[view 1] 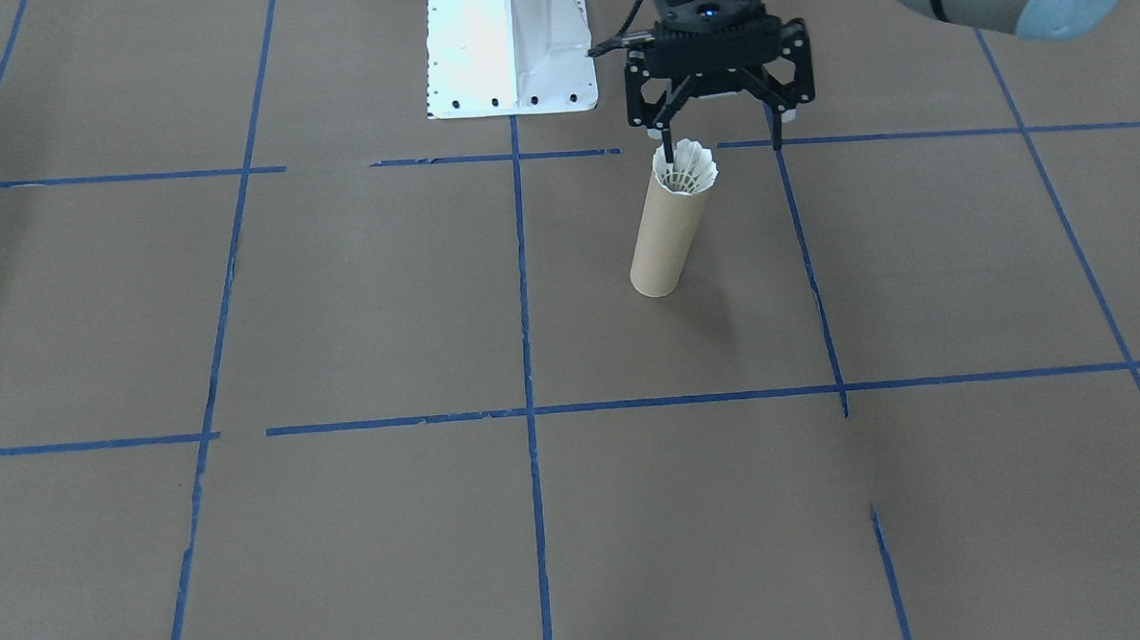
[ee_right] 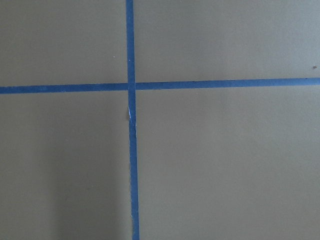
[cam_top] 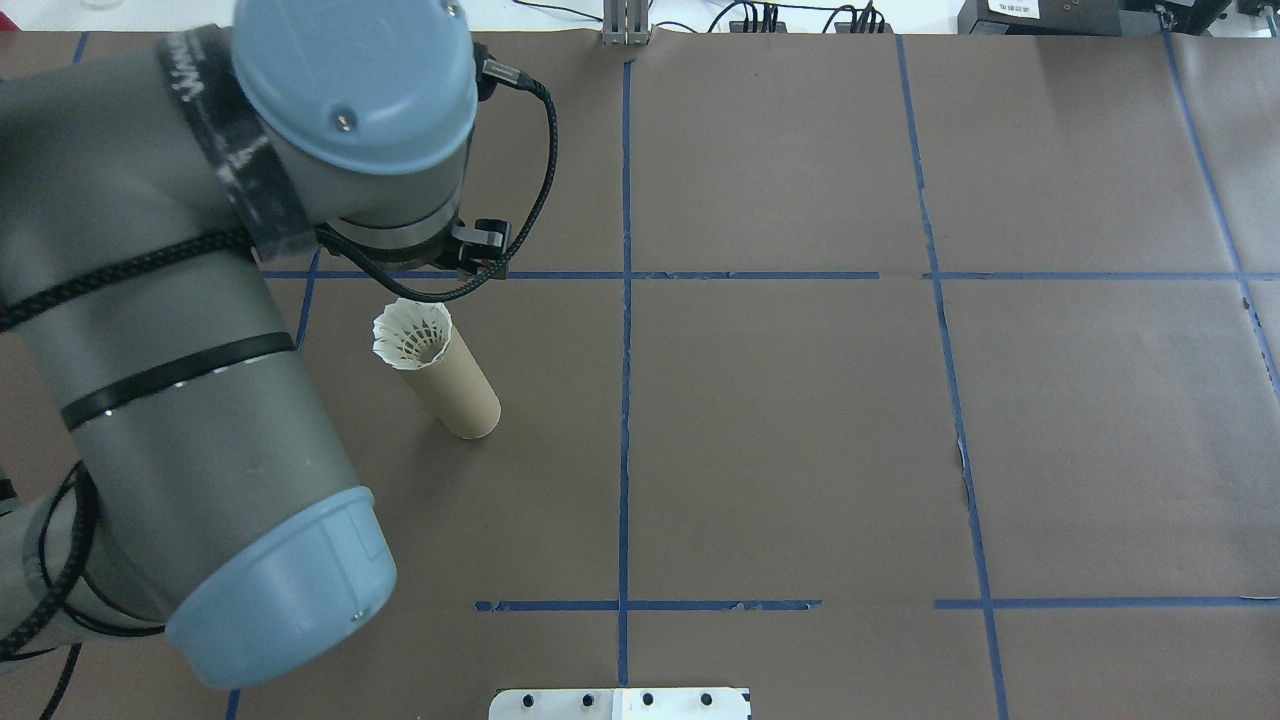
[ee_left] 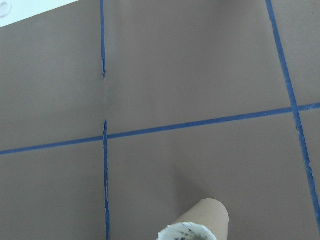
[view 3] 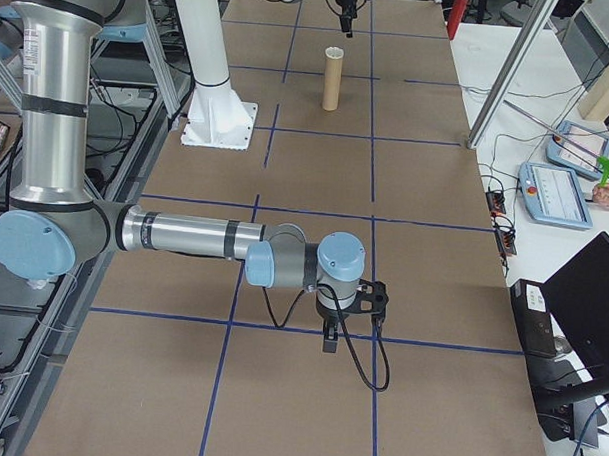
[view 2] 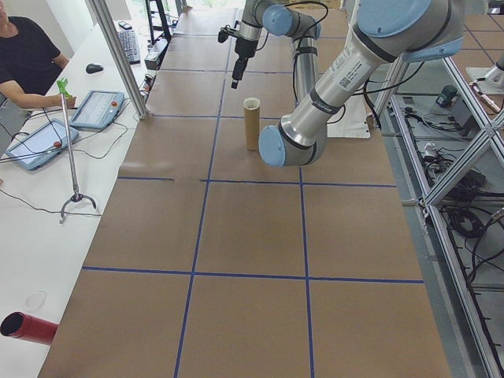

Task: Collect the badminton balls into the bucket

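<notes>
You had the shuttlecock (view 1: 686, 169) seated skirt-up in the mouth of the upright cardboard tube (view 1: 667, 239), feathers flaring above the rim. In your front camera, the left gripper (view 1: 721, 147) hung just above it, fingers spread wide, the shuttlecock toward its 7 o'clock. You could not tell the right gripper's (view 3: 328, 341) spread from the side view.

white pedestal base (view 1: 508, 49) | blue tape grid (view 1: 524, 293) | tablets (view 2: 96, 109)
</notes>
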Controlling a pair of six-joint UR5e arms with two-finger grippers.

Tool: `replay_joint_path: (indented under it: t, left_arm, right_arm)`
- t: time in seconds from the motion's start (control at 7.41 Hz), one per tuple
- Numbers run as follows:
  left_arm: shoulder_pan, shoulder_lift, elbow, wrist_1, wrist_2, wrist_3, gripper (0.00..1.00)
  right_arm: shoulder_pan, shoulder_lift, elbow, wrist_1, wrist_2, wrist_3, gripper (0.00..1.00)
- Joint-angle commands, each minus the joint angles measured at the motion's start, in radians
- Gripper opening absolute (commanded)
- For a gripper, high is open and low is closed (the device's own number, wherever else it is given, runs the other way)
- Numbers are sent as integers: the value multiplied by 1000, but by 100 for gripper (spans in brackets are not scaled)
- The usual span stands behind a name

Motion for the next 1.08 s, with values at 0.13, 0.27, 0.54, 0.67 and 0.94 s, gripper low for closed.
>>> replay_joint_path:
  t: [0.13,0.27,0.54,0.67,0.94]
  left_arm:
    - [-200,221,69,-348,-192,272,100]
    - [-201,255,79,-400,-194,272,100]
    - [-231,307,108,-474,-261,295,100]
    - [-304,344,118,-491,-364,301,100]
    - [-423,416,195,-493,-441,479,100]
  right_arm:
    - [0,0,0,0,0,0,100]
    - [0,0,0,0,0,0,100]
    - [0,0,0,0,0,0,100]
    - [0,0,0,0,0,0,100]
    - [0,0,0,0,0,0,100]
